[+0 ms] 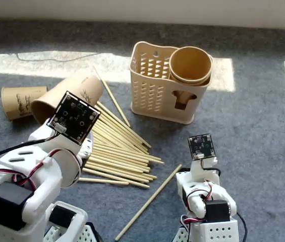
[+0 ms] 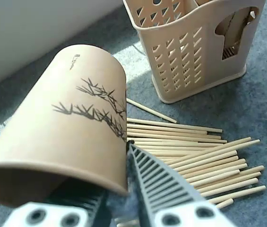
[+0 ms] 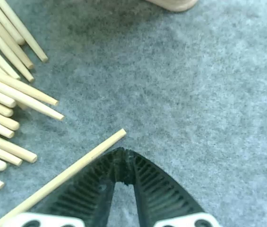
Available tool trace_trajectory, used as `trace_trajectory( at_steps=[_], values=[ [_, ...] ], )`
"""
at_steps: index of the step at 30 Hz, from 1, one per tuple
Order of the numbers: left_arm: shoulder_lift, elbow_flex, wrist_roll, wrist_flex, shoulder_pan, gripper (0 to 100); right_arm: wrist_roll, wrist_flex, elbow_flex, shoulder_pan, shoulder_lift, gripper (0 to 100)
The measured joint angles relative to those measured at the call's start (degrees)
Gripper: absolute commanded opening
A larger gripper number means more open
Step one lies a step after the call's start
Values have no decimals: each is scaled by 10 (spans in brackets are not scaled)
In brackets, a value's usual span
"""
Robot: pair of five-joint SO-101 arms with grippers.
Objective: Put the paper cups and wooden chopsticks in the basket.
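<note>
High over the chopsticks (image 2: 185, 151), left tool (image 2: 121, 165) seemingly pinches a paper cup (image 2: 72, 127); right tool (image 3: 123, 156) closed, empty.

Chopstick pile (image 1: 117, 146) near basket (image 1: 152, 91) front

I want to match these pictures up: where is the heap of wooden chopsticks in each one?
High view: the chopstick heap lies in front of the basket, next to the left arm.
Left wrist view: it lies past the paper cup, before the basket.
Right wrist view: its stick ends lie off to one side of the right gripper.
Shared landmark: the lone chopstick lying apart from the heap.
</note>
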Motion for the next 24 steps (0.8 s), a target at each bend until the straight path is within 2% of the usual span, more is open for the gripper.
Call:
trace_trajectory(
  at_steps=[3,13,24],
  values=[
    [34,0,7,-32,7,6,0,0,0,0,0,5],
    [128,0,32,-152,127,6,0,0,0,0,0,5],
    [214,0,32,-274,222,6,0,0,0,0,0,5]
  ],
)
